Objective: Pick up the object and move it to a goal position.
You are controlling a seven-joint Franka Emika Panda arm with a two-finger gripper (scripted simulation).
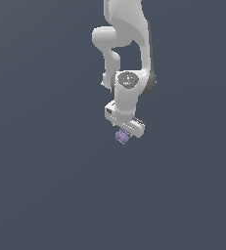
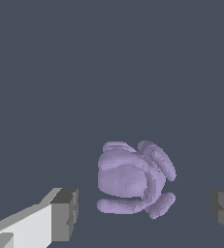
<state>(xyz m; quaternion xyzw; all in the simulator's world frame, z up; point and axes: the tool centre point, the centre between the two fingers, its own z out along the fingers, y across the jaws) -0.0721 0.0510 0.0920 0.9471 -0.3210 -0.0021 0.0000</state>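
Wrist view: fingers (image 2: pixel 65 213) spread wide, nothing gripped, the purple lump (image 2: pixel 133 178) sits between them w/ clear gaps each side. Exterior view: gripper (image 1: pixel 124 131) hangs right over the lump (image 1: pixel 122 136), roughly mid-scene on plain grey floor (image 1: pixel 46 195); can't tell if lump touches the floor. Prob. very light, rigid; bumpy ribbed surface could slip or twist when squeezed. Best hold: across the rounded main body, not the thin curved ribs. No containers visible, no goal marker either.

Object (image 2: pixel 133 178) between the hand's (image 2: pixel 145 213) fingers (image 2: pixel 65 213)
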